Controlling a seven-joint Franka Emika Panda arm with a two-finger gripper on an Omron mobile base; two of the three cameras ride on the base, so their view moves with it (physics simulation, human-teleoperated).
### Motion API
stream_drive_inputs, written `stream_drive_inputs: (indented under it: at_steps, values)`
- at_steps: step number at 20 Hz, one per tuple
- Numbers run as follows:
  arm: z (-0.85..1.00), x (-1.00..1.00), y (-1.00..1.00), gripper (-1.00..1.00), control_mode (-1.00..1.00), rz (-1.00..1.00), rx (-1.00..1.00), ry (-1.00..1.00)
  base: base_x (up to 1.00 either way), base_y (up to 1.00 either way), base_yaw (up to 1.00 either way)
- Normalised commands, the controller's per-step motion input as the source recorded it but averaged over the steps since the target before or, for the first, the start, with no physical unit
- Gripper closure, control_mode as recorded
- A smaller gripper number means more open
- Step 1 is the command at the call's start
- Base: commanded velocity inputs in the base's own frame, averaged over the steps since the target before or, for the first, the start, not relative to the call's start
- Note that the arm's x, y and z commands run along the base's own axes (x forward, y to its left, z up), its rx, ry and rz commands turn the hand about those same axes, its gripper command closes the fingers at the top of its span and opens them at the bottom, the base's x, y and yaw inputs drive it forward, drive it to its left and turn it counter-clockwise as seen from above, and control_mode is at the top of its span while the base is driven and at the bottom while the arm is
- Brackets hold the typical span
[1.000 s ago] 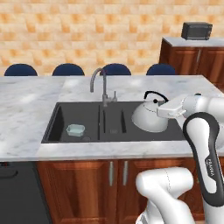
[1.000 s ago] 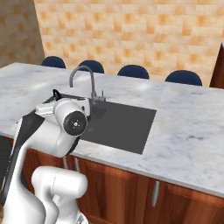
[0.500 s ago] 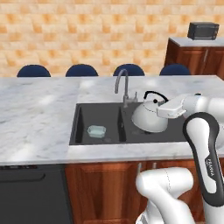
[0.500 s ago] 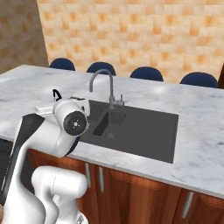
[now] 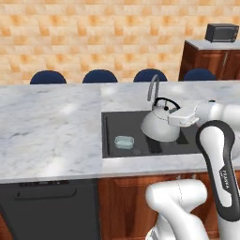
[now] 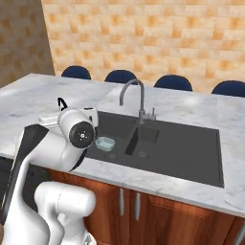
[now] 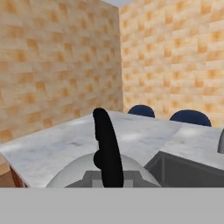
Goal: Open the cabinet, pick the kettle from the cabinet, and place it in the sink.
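My pincer [image 5: 172, 114] still pinched the kettle [image 5: 159, 124] by its handle; base had driven on, shifting the sink [image 5: 123, 125] rightward in frame beneath it.

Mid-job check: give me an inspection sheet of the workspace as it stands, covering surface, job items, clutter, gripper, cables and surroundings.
Surface: white marble counter with a dark recessed sink.
Job's things: kettle held up by its black handle, over the sink's right part by the tap, not yet set down. Cabinet: wooden doors below the counter.
Clutter: small pale blue dish lying in the sink basin.
Gripper: gripper shut on the kettle handle.
Cables: nothing seen.
Surroundings: orange tiled wall, four blue chair backs behind the counter, a dark toaster oven on a wooden unit at far right, wooden doors below the counter.
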Motion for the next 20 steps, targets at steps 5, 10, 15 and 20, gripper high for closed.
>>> stream_drive_inputs:
  at_steps: [5, 10, 15, 20]
  values:
    - [0.00, 0.00, 0.00, 1.00, 1.00, 0.00, 0.00, 0.00, 0.37, 0.56, -0.09]
    - [0.00, 0.00, 0.00, 1.00, 1.00, 0.00, 0.00, 0.00, 0.37, 0.54, -0.10]
    - [0.00, 0.00, 0.00, 1.00, 1.00, 0.00, 0.00, 0.00, 0.46, 0.43, -0.12]
    - [0.00, 0.00, 0.00, 1.00, 1.00, 0.00, 0.00, 0.00, 0.49, 0.36, -0.10]
